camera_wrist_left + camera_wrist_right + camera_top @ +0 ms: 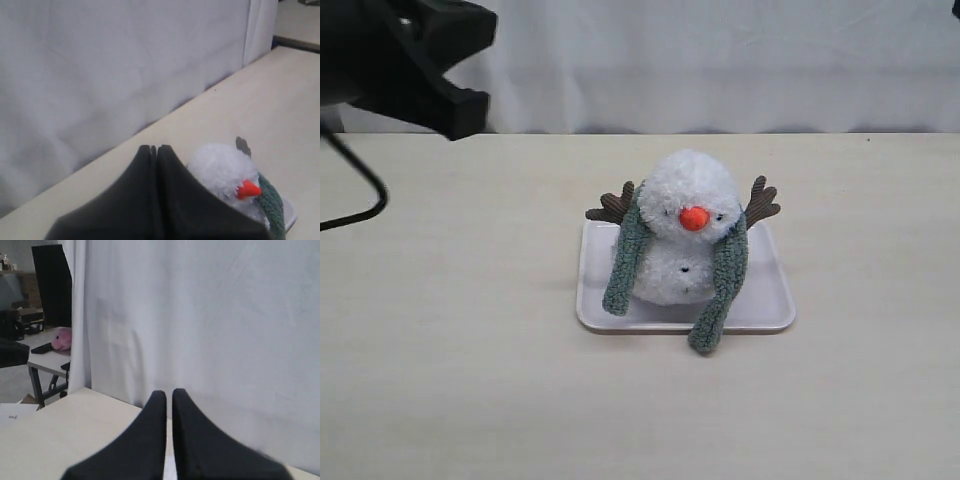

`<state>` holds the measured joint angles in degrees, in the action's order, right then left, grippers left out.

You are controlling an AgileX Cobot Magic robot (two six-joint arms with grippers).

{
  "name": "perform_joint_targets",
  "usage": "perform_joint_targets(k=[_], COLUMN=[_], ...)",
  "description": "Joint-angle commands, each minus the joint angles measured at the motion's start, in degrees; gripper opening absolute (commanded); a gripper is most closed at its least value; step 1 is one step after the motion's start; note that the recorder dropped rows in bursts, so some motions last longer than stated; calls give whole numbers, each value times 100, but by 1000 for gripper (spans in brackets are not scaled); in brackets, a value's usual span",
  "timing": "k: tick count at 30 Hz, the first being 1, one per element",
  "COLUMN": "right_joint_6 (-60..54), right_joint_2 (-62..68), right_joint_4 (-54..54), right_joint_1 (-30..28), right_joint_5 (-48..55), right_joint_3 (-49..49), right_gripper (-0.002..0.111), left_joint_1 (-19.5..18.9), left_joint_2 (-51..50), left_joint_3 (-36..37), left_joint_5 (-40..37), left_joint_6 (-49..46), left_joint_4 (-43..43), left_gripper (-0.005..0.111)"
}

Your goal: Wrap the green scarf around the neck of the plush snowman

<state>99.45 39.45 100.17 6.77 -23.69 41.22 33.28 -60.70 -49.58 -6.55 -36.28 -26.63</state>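
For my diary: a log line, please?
green scarf: draped round neck; plush snowman: on tray; left gripper: shut; right gripper: shut

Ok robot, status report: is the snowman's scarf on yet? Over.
Left hand shut, empty. Right hand shut, empty. Green scarf draped on snowman, behind neck, both ends hanging in front. Nothing in the way.

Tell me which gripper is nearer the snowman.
Left, it seems. The left gripper, shut, has the snowman just beyond its tips in its wrist view. The right gripper, shut, faces the curtain; its view shows only a bit of the snowman.
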Motion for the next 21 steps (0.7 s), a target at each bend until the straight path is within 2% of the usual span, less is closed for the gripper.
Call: perform_joint_targets(k=[1, 6, 13, 21], right_joint_6=[61, 61, 61, 69], right_joint_2=[-300, -530, -1027, -1513], right_joint_4=[-23, -23, -23, -51], right_joint_1=[-15, -15, -15, -15], right_joint_5=[-46, -22, 425, 620], right_joint_3=[-45, -284, -716, -771], right_gripper=[4, 4, 4, 4], left_joint_1=[11, 11, 11, 11], left_joint_2=[955, 1734, 2720, 3115], left_joint_3=[580, 1089, 1883, 2008], left_joint_5=[589, 818, 1623, 1586], left_joint_6=[211, 564, 728, 826], left_joint_4=[-5, -5, -5, -5], left_gripper=[0, 0, 0, 0])
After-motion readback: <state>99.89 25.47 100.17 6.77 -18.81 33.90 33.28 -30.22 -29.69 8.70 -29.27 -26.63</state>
